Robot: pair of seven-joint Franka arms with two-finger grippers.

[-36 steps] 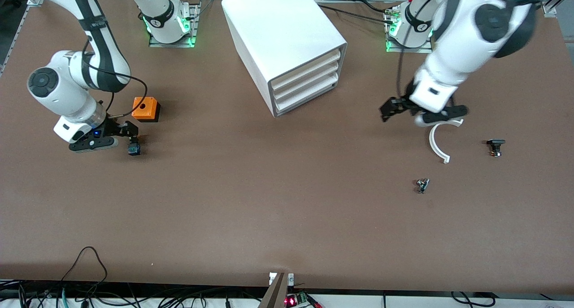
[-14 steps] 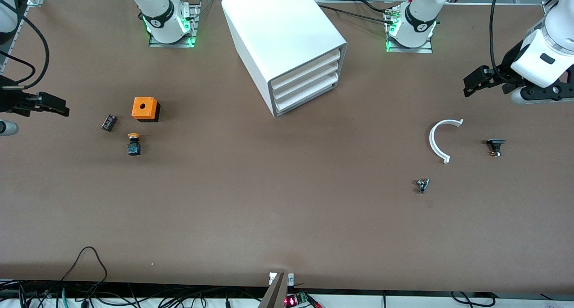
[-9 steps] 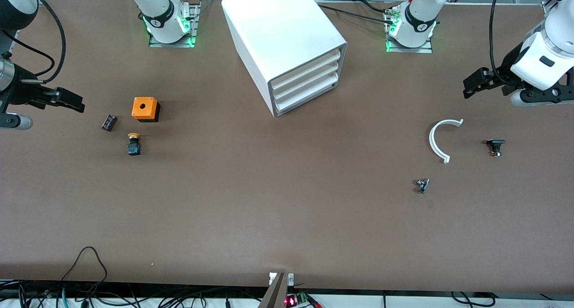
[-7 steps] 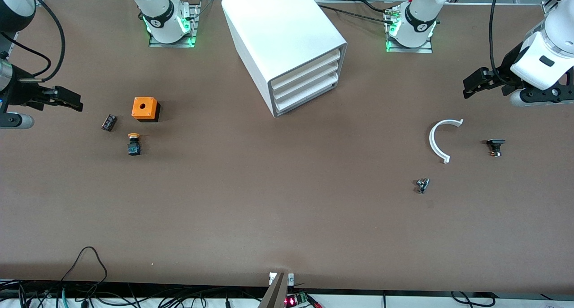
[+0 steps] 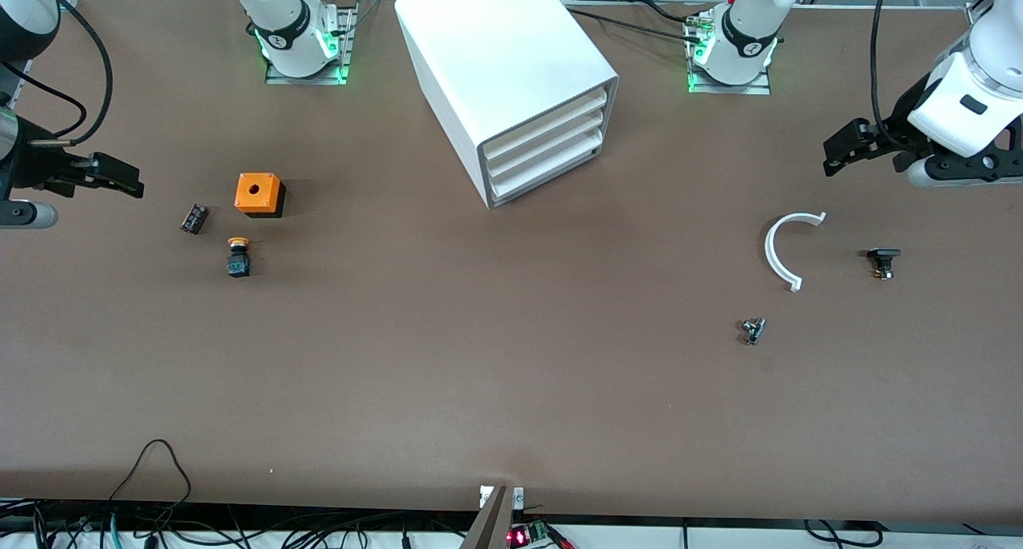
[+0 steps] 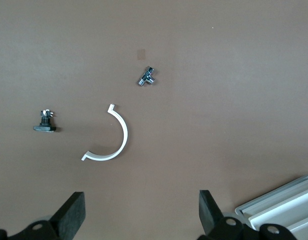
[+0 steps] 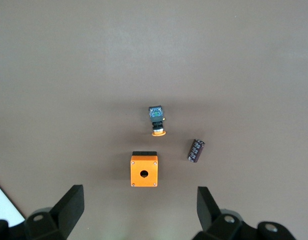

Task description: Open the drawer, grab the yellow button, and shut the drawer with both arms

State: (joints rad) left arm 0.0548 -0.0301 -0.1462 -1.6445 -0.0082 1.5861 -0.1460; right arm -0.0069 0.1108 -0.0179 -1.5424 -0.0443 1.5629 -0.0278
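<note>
1. Button (image 5: 238,256) lies on its side on the table (image 5: 479,357), just beside the orange cube (image 5: 259,193), nearer the front cam than it; cap end points at the cube.
2. Drawer (image 5: 546,120) looks shut, top of the cabinet (image 5: 495,61), well apart from the cube.
3. Right hand (image 5: 112,177): wide open, empty, up toward the right arm's end; nearer the cube & button.
4. Left hand (image 5: 849,143): wide open, empty, waiting near the white arc (image 5: 779,249).
</note>
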